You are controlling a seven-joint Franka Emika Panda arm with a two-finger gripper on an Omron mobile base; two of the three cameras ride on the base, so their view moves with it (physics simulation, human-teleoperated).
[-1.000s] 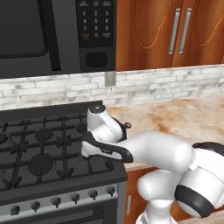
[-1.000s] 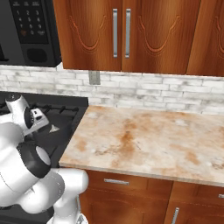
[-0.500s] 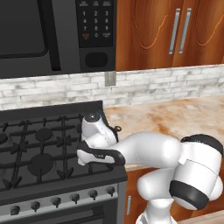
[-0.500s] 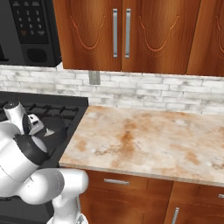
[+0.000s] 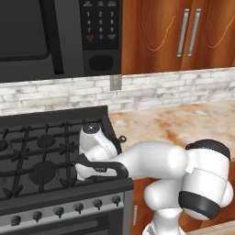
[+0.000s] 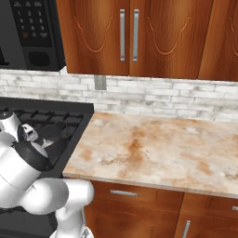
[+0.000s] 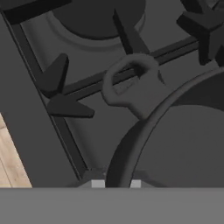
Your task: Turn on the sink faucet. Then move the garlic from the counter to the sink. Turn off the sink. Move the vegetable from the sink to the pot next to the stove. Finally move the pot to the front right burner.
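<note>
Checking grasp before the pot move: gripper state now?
Gripper: shut on the pot rim, over the stove.

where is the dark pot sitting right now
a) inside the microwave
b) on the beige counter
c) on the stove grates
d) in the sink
c) In the hand view the pot, with its loop handle, rests over the black grates of the stove, and the gripper is closed on its rim.
</note>
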